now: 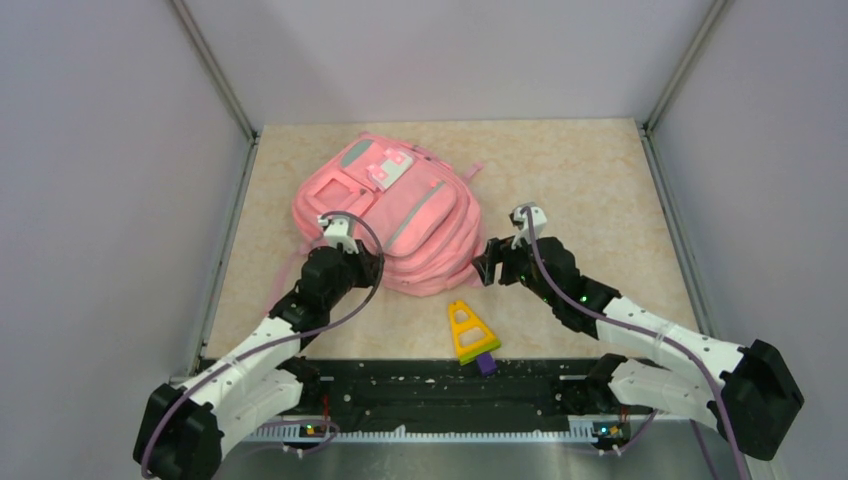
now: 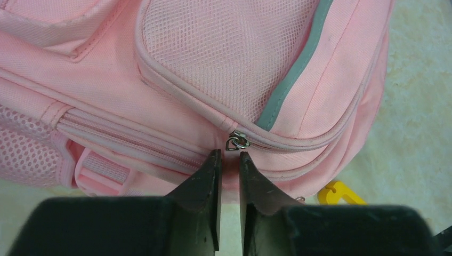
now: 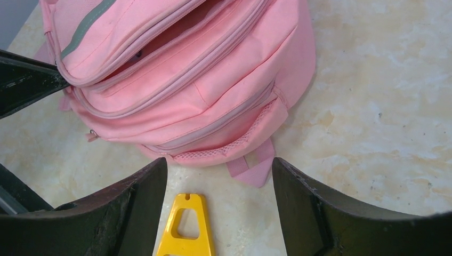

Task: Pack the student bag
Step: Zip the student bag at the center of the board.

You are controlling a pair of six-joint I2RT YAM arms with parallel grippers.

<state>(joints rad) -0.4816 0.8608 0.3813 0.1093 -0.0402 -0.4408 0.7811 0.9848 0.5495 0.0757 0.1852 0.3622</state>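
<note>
The pink student bag (image 1: 390, 215) lies flat on the table, front pockets up. In the right wrist view its upper zipped compartment (image 3: 160, 37) gapes a little. My left gripper (image 1: 368, 262) is at the bag's near-left edge. Its jaws (image 2: 229, 160) stand a narrow slit apart with nothing between them, and their tips sit just short of a small metal zipper pull (image 2: 237, 142) on the bag (image 2: 213, 64). My right gripper (image 1: 483, 265) hovers wide open by the bag's near-right corner (image 3: 202, 80), over bare table and a pink strap end (image 3: 256, 170).
A yellow triangular plastic piece (image 1: 468, 330) lies on the table between the arms, close to the bag's near edge, with a small purple piece (image 1: 486, 363) at its base. It also shows in both wrist views (image 3: 186, 229) (image 2: 341, 193). Grey walls enclose the table.
</note>
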